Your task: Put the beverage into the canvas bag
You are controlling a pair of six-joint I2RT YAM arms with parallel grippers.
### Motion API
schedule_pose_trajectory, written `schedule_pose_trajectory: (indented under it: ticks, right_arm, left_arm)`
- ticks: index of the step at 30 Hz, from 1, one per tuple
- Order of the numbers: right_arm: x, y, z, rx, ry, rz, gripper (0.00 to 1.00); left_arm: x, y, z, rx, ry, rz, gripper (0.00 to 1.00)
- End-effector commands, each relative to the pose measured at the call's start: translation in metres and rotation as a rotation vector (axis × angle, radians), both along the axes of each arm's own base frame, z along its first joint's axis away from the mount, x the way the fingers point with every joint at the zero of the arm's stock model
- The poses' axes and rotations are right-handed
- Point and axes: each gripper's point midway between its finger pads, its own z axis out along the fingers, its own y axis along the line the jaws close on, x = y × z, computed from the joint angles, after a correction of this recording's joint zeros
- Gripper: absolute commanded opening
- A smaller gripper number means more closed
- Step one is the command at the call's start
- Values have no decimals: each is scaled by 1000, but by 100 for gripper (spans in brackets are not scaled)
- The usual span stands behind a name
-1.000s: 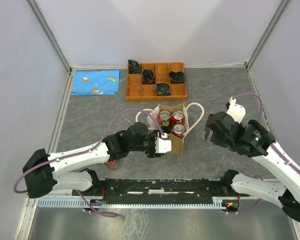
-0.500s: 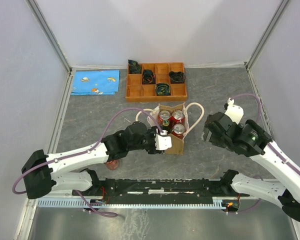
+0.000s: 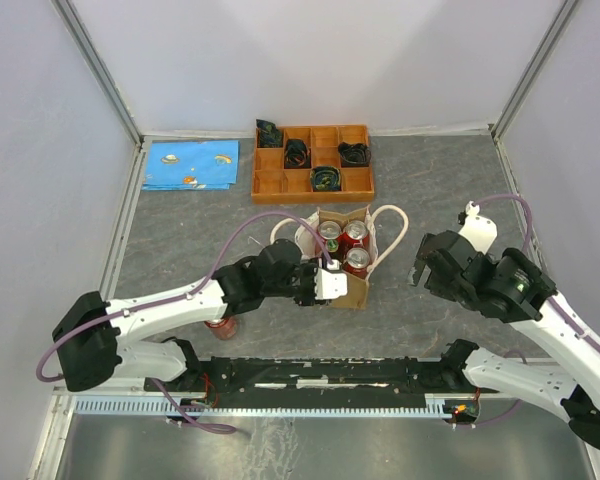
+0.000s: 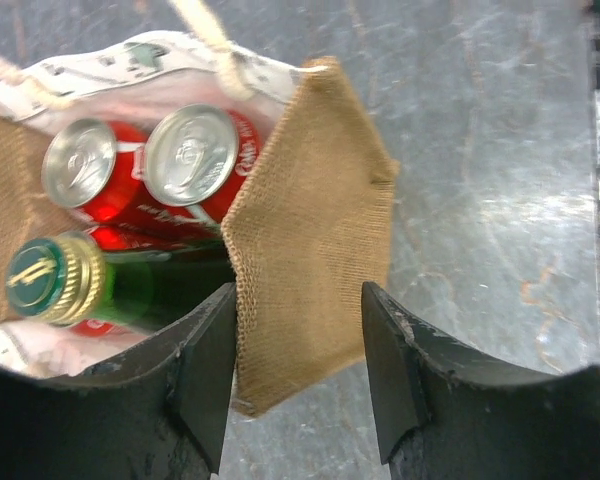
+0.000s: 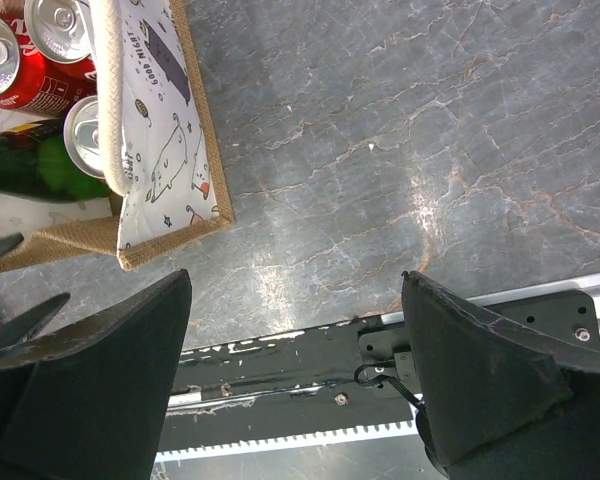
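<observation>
Where the table (image 3: 180, 240) runs back and to the left of the canvas bag (image 3: 354, 291), a blue printed cloth (image 3: 191, 165) lies flat. Near-left of the bag, a red object (image 3: 223, 326) shows partly under the left arm. The left gripper (image 4: 298, 300) sits at the bag's near-left corner, its jaws either side of the burlap end wall. One finger (image 4: 205, 370) touches the cloth, but I cannot tell whether the jaws pinch it. Inside the bag stand three red cans (image 4: 192, 155), tops up, and a green bottle (image 4: 150, 290) with a gold-rimmed cap leans against them. Behind the bag sits an orange tray (image 3: 280, 198) holding dark items. Right of the bag, near it but not touching, the right gripper (image 5: 295, 280) hovers with jaws spread wide, holding nothing.
</observation>
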Motion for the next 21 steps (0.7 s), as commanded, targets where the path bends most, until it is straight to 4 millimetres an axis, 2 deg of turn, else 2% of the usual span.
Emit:
schedule_pose_trajectory:
  ticks: [1, 4, 9, 16, 19, 21]
  right_arm:
    - [1, -5, -1, -10, -12, -26, 93]
    - [1, -4, -1, -7, -13, -24, 93]
    - [2, -5, 3, -16, -18, -15, 93]
    - [11, -21, 51, -119, -90, 8, 93]
    - [18, -18, 58, -161, -95, 29, 94]
    - [21, -14, 56, -167, -88, 42, 94]
  left_arm:
    - [-38, -4, 17, -45, 55, -198, 57]
    - [-52, 1, 4, 2, 98, -264, 56]
    - [-60, 5, -9, 50, 136, -302, 55]
    - [-63, 4, -10, 68, 131, -348, 53]
    - [-63, 3, -8, 71, 127, -359, 54]
    - [-61, 3, -7, 73, 120, -351, 58]
